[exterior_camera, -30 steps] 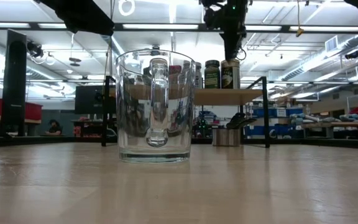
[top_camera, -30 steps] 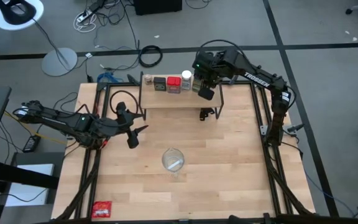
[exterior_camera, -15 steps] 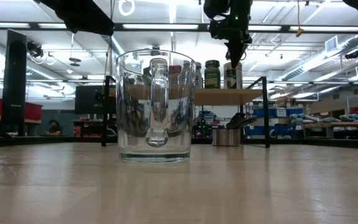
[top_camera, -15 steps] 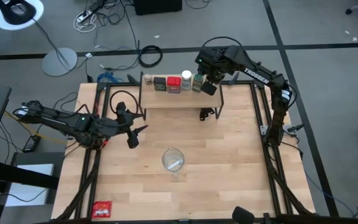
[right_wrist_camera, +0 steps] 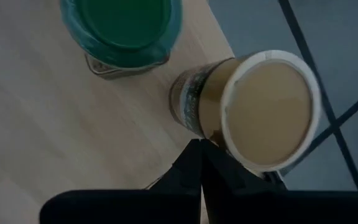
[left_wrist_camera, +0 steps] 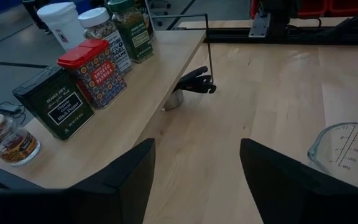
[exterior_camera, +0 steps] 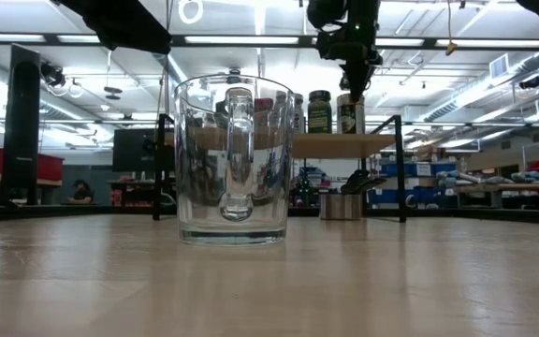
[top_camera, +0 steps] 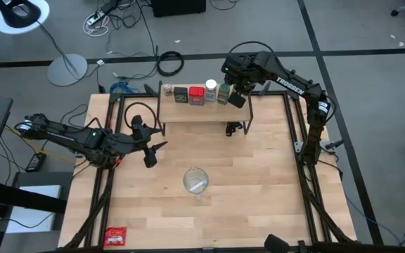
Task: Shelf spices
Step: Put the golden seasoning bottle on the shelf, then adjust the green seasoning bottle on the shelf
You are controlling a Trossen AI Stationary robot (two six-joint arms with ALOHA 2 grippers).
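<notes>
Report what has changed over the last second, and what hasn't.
The right claw moved toward the shelf's right end and came down there, shut and empty, near the tan-lidded jar beside the green-lidded jar. The left claw, the glass measuring cup and the other spices on the shelf stayed put.

Six spice containers stood in a row on one shelf point(top_camera: 202, 112): a tiny brownish jar point(left_wrist_camera: 6, 138), one dark green tin point(left_wrist_camera: 55, 101), one red tin point(left_wrist_camera: 94, 70), one white-lidded jar point(left_wrist_camera: 101, 32), one green-lidded jar point(right_wrist_camera: 125, 31) and one tan-lidded jar point(right_wrist_camera: 253, 106). On the bench point(top_camera: 259, 183) there was one clear glass jug point(exterior_camera: 233, 159) and one flat red packet point(top_camera: 115, 236). Two robot arms were in view, one at each side of the bench.
</notes>
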